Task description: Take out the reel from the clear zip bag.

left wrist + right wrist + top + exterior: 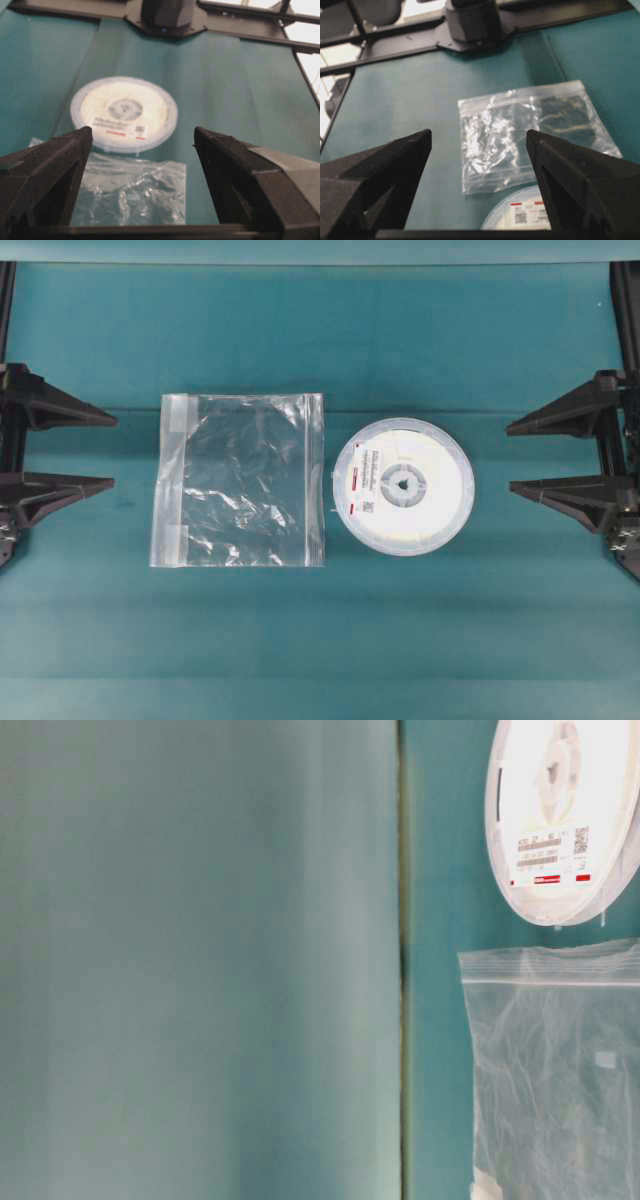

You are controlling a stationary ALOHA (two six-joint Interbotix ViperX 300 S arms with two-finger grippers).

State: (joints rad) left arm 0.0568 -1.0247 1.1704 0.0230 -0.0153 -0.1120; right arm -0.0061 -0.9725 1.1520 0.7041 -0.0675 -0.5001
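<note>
Teal cloth covers the bench point(320, 640) from edge to edge, with a fold line running across it behind the things. At the far left of the overhead view the left gripper point(108, 452) sits drawn back at the edge, its two dark fingers spread wide with nothing between them. Next comes the clear zip bag point(240, 480), lying flat and crinkled, the zip strip along its right edge; it looks empty, with only wrinkles and reflections showing through the film. Just beside its right edge, close but not clearly touching, lies the reel point(404, 486), flat on the cloth, label up, wholly outside the bag. At the far right the right gripper point(512, 455) is likewise pulled back, fingers parted wide and holding nothing. The wrist views agree: each looks between open fingers at the bag and the reel side by side. Judged from this layout, the task's goal is already met, since the reel is out and free of the plastic. Nothing appears left to do beyond the arms resting clear, as they seem to be.
</note>
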